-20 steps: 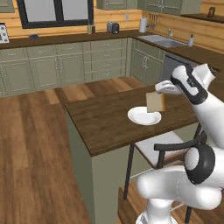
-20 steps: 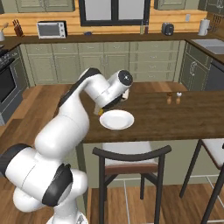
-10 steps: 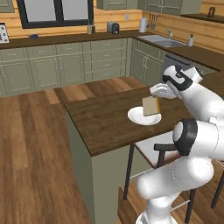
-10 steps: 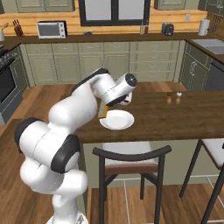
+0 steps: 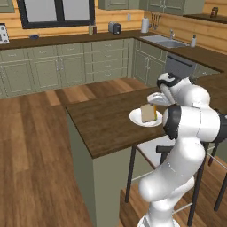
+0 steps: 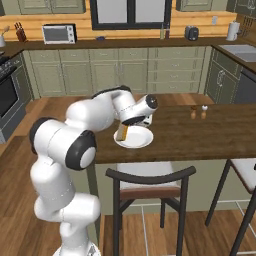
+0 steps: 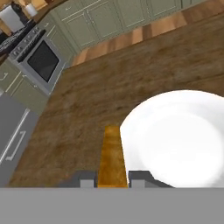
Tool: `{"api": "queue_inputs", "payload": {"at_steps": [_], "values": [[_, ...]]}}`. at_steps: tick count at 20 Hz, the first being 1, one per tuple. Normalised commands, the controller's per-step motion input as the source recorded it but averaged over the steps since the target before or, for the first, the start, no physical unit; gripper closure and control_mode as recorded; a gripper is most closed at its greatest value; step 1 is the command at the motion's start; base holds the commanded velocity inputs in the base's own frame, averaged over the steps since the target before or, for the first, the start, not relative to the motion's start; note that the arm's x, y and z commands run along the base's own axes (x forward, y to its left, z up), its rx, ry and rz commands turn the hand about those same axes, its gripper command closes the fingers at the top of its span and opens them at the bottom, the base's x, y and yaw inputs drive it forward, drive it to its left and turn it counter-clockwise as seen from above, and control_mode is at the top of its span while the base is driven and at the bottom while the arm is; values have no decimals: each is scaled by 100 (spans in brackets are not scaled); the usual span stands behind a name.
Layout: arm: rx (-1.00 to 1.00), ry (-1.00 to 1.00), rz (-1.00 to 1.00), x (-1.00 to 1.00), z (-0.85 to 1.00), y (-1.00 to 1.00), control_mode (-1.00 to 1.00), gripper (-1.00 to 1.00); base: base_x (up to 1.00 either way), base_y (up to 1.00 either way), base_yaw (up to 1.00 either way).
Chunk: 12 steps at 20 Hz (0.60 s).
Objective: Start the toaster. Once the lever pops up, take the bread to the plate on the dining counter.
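Holding one bread slice (image 5: 148, 113) on edge, the claw (image 7: 113, 178) is clamped shut. One white plate (image 5: 138, 119) beneath. Dark wood counter (image 5: 102, 119); kitchen with green cabinets (image 5: 66, 66).

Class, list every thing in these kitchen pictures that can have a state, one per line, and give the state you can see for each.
gripper: shut on the bread, over the plate's edge.
bread: held upright on edge, low over the plate; contact cannot be told.
plate: flat on the dining counter, nothing lying on it.
dining counter: bears the plate and two small shakers.
toaster: on the far worktop, slots look empty.
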Motion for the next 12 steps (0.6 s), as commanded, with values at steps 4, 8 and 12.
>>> {"api": "queue_inputs", "payload": {"at_steps": [4,8,12], "values": [[0,0,0,52,-23,-2,-100,100,0,0,0],[0,0,1,45,-6,-19,-100,100,0,0,0],[0,3,9,29,-6,-39,-100,100,0,0,0]]}}
